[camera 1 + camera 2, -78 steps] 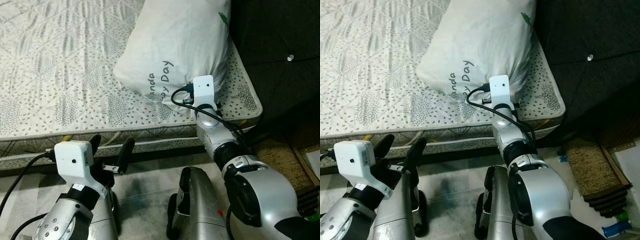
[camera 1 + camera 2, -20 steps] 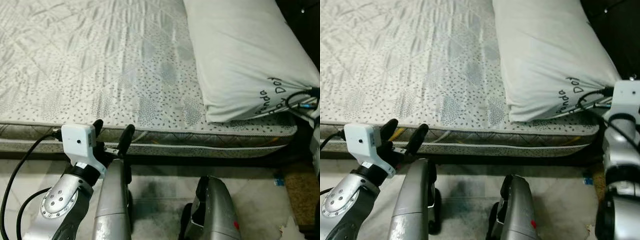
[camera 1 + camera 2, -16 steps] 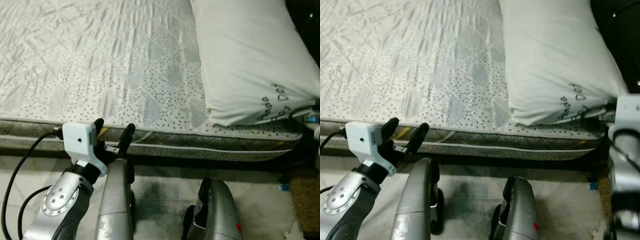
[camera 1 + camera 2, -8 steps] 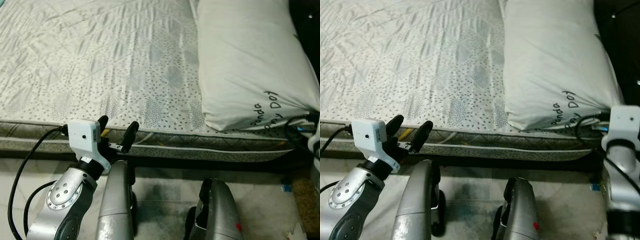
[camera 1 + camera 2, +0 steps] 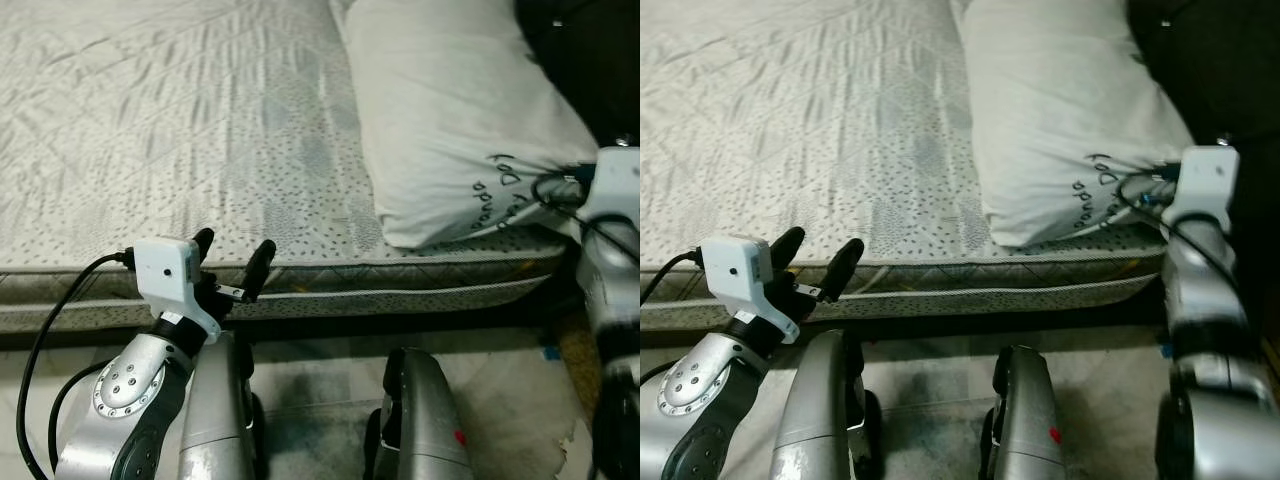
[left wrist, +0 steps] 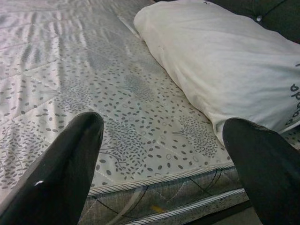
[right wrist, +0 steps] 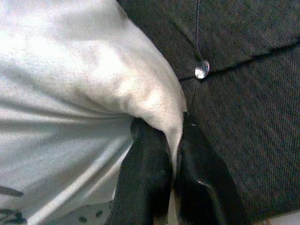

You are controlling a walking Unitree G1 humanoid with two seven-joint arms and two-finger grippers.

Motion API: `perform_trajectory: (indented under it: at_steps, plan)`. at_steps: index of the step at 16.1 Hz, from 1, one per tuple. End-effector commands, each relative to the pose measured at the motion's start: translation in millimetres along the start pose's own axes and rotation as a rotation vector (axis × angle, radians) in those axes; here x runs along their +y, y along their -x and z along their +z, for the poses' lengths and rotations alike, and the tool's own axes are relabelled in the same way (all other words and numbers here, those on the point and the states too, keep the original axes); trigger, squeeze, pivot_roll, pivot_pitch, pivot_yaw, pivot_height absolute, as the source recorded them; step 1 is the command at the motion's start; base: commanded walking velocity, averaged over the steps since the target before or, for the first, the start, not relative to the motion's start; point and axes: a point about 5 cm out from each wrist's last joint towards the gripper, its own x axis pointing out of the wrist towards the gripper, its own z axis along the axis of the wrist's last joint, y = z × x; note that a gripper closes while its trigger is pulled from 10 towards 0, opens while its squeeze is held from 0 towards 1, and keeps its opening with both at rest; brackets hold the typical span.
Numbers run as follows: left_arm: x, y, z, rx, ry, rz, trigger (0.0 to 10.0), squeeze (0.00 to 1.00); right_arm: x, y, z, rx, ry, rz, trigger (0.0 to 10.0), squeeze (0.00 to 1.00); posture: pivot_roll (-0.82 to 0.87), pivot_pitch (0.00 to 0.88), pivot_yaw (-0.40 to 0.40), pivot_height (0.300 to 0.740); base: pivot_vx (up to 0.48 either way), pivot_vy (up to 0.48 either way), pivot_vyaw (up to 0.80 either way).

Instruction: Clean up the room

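A white pillow point(image 5: 450, 110) with dark lettering lies along the right end of the mattress point(image 5: 160, 130), next to a dark tufted headboard point(image 5: 1210, 60). My right gripper point(image 7: 174, 140) is shut on the pillow's near corner, a fold of white cloth pinched between its black fingers point(image 7: 147, 178). That arm's white wrist camera point(image 5: 1206, 180) shows at the pillow's corner. My left gripper point(image 5: 232, 262) is open and holds nothing, hovering at the mattress's front edge. The left wrist view looks across the mattress point(image 6: 70, 70) to the pillow point(image 6: 220, 61).
The mattress has a grey leaf-print cover and piped side edge point(image 5: 400, 275). Below it is a pale tiled floor point(image 5: 320, 370). My two silver legs point(image 5: 1025, 430) stand close to the bed. A brown mat point(image 5: 577, 365) lies on the floor at the right.
The view has shifted, so the pillow and bed sit further left in frame. The right gripper stays shut on the pillow's corner, and the pillow now lies angled along the headboard end. The left gripper stays open.
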Motion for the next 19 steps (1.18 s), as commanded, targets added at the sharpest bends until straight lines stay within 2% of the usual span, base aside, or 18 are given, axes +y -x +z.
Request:
perform_trajectory:
  at_steps: [1,7,10,11,12,13,14,15,16,19]
  plan:
    - [1.6,2.3,-1.7,0.005,-0.010,0.013,10.0,0.00,-11.4,-7.7,17.1,-0.039,-0.026,-0.044,0.0,0.00,0.09,0.183,-0.074,0.561,0.000,0.000,0.00]
    - [6.7,3.1,-0.1,-0.001,-0.031,0.039,10.0,0.00,-21.7,-21.2,54.8,-0.098,-0.034,-0.089,0.0,0.00,0.11,0.175,-0.082,0.561,0.000,0.000,0.00]
    - [6.1,-0.1,-0.1,-0.009,-0.037,0.039,10.0,0.00,-22.0,-22.3,58.5,-0.107,-0.026,-0.088,0.0,0.00,0.10,0.162,-0.080,0.561,0.000,0.000,0.00]
    - [5.2,-0.8,0.2,-0.013,-0.036,0.035,10.0,0.00,-16.0,-21.4,52.2,-0.093,-0.013,-0.058,0.6,0.00,0.10,0.159,-0.079,0.561,0.000,0.000,0.00]
    - [5.1,-1.1,-0.2,-0.014,-0.036,0.036,10.0,0.00,-10.3,-20.3,46.3,-0.085,-0.017,-0.025,10.0,0.00,0.09,0.157,-0.077,0.561,0.000,0.000,0.00]
    - [4.9,-1.9,-0.9,-0.014,-0.035,0.035,10.0,0.00,-3.7,-18.3,37.9,-0.078,-0.029,0.007,10.0,0.45,0.09,0.152,-0.076,0.561,0.000,0.000,0.00]
    - [4.7,-2.2,-1.1,-0.015,-0.034,0.034,10.0,0.00,0.8,-16.5,30.9,-0.072,-0.049,0.024,10.0,1.00,0.09,0.149,-0.075,0.561,0.000,0.000,0.00]
    - [5.5,-3.8,-1.2,-0.019,-0.035,0.033,10.0,0.00,7.5,-13.0,19.6,-0.059,-0.093,0.043,10.0,1.00,0.09,0.139,-0.072,0.561,0.000,0.000,0.00]
    - [6.5,-5.3,-1.2,-0.021,-0.037,0.034,10.0,0.00,9.2,-12.0,17.3,-0.059,-0.105,0.046,10.0,1.00,0.09,0.131,-0.071,0.561,0.000,0.000,0.00]
    - [10.9,-10.9,-1.4,-0.032,-0.041,0.044,10.0,0.00,8.3,-10.4,16.5,-0.089,-0.095,0.027,10.0,1.00,0.07,0.100,-0.067,0.561,0.000,0.000,0.00]
